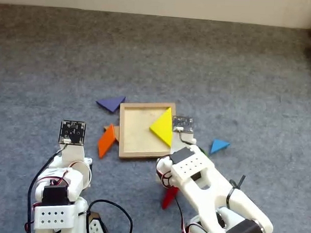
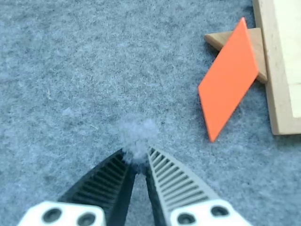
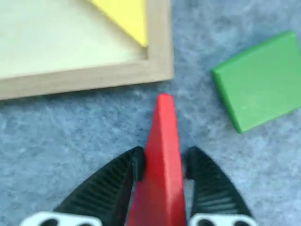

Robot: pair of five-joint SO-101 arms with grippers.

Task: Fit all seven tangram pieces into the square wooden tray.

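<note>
The square wooden tray (image 1: pixel 125 130) lies mid-carpet with a yellow triangle (image 1: pixel 163 127) inside, against its right wall. My right gripper (image 3: pixel 163 157) is closing on a red piece (image 3: pixel 164 132) held on edge, its tip just short of the tray's near right corner (image 3: pixel 157 70). A red piece (image 1: pixel 169 197) shows under the right arm. A green square (image 3: pixel 261 80) lies beside that corner. Left of the tray, an orange parallelogram (image 2: pixel 229 80) rests on a wood-coloured piece (image 2: pixel 221 40). My left gripper (image 2: pixel 137 162) is shut and holds nothing, over bare carpet short of the orange piece.
A purple triangle (image 1: pixel 111 103) lies off the tray's far left corner, and a blue triangle (image 1: pixel 219 145) lies on the carpet to the right. Both arm bases (image 1: pixel 55 205) fill the near edge. Grey carpet stretches open beyond the tray.
</note>
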